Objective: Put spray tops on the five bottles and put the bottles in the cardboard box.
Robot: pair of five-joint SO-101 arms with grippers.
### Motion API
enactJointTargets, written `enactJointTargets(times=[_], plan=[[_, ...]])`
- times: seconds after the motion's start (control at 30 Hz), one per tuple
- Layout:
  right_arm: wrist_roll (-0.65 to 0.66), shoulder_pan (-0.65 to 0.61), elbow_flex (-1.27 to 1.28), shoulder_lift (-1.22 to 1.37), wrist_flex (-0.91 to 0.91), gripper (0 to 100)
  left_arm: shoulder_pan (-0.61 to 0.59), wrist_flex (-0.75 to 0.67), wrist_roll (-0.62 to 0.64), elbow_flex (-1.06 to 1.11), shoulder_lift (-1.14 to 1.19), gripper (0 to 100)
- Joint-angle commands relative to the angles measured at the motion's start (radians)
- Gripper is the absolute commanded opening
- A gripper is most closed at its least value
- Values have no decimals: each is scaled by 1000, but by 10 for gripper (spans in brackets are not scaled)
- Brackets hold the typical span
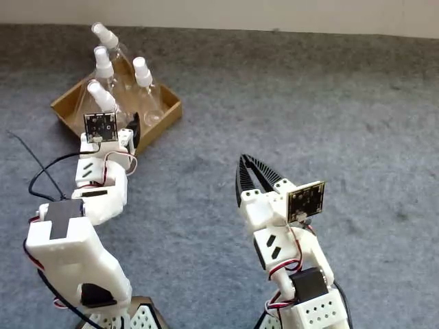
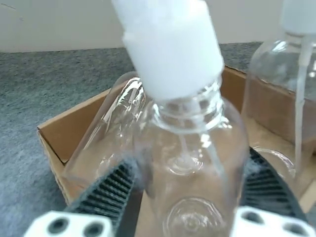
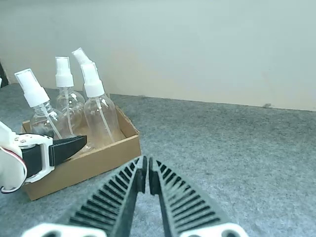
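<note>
The cardboard box sits at the far left of the grey carpet and holds several clear bottles with white spray tops. My left gripper is over the box's near edge, part open around the nearest bottle. In the left wrist view this bottle stands between the two black fingers, tilted, with its white top close up. Another bottle stands beside it in the box. My right gripper hovers mid-carpet, shut and holding nothing; its fingers point toward the box.
Grey carpet stretches open to the right of the box and around the right arm. A pale wall closes the far side. A black cable trails off the left arm.
</note>
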Motion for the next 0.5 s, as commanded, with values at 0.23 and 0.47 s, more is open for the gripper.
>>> enactJointTargets(times=[0.23,0.47], plan=[[9,13,153,1,-22,8,-12,75,-8,-12,-21,333],[9,13,153,1,-22,8,-10,81,-8,38,-111,334]])
